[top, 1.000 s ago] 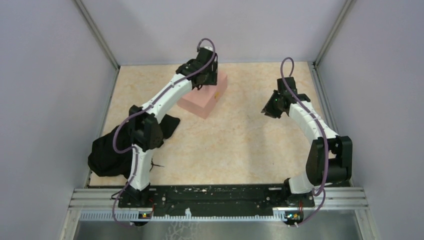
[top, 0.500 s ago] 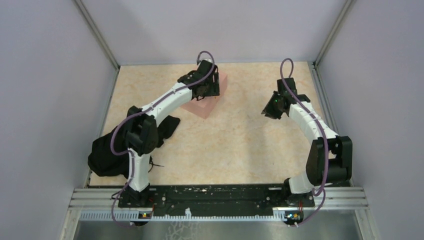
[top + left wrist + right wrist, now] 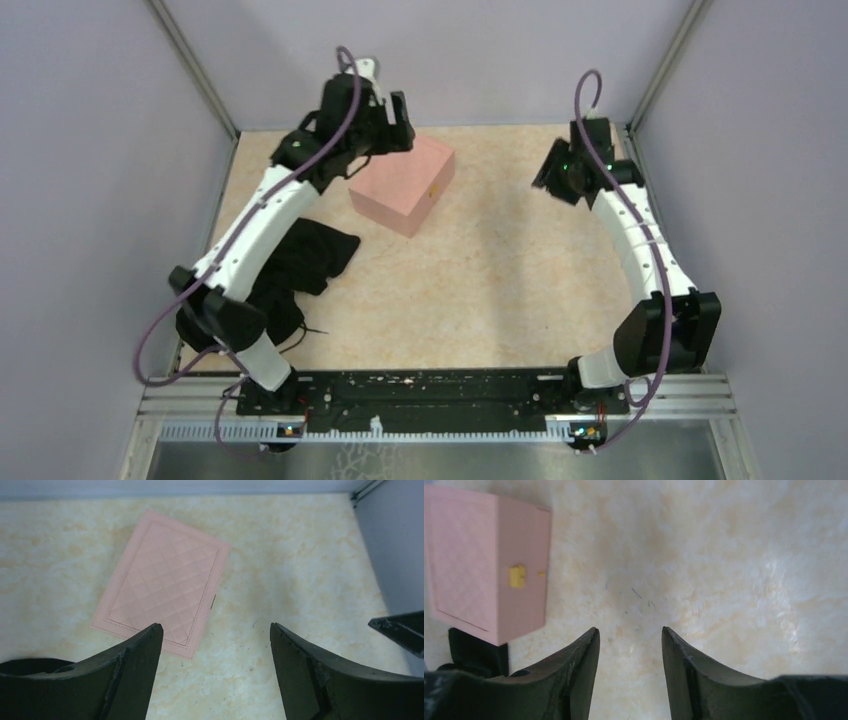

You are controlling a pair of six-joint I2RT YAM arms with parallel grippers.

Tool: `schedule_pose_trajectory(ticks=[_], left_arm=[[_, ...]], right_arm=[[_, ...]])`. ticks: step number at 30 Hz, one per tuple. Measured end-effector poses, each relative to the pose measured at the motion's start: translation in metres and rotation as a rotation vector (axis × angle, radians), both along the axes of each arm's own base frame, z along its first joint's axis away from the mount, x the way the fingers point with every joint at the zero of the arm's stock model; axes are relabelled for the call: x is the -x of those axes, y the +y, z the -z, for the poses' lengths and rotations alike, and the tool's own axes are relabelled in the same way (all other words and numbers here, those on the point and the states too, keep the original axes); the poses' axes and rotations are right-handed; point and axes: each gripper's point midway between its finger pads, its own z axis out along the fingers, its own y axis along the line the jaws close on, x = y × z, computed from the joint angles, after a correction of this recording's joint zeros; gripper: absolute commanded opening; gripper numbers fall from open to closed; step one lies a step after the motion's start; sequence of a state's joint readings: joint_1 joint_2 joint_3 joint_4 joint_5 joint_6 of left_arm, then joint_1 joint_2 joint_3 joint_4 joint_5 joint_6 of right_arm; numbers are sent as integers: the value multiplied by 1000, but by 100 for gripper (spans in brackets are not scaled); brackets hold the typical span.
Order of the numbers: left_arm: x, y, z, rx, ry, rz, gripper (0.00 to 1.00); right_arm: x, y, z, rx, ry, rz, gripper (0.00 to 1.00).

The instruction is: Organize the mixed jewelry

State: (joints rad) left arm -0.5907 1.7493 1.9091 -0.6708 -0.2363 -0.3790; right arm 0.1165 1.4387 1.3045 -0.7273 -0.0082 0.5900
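Note:
The pink box [image 3: 405,185] sits shut on the table at the back centre, its quilted lid also in the left wrist view [image 3: 162,600]. Its gold clasp [image 3: 517,576] faces the right wrist camera. No jewelry pieces and no compartment tray are in view. My left gripper [image 3: 397,124] hangs open and empty high over the box's far left corner; its fingertips frame bare table beside the box [image 3: 216,626]. My right gripper [image 3: 548,172] is open and empty at the back right, above bare table [image 3: 630,628].
A heap of black cloth [image 3: 290,265] lies at the left near the left arm's base, and part of it shows beside the box in the right wrist view [image 3: 476,652]. Grey walls close in the back and both sides.
My left gripper has lifted off the box lid and swung up toward the back left. My right gripper has moved toward the back right corner. The box has stayed shut in place.

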Motion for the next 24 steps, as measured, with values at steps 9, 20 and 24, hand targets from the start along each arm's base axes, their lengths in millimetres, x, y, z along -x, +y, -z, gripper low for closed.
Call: schedule_pose_trajectory(ticks=[9, 20, 24], left_arm=[[36, 103, -102, 63, -222, -122, 99], [43, 151, -53, -1, -167, -212, 99], [43, 153, -65, 16, -209, -222, 99]], right_arm=[[-25, -41, -192, 247, -446, 33, 70], [27, -64, -233, 308, -635, 105, 82], [28, -65, -228, 311, -636, 112, 82]])
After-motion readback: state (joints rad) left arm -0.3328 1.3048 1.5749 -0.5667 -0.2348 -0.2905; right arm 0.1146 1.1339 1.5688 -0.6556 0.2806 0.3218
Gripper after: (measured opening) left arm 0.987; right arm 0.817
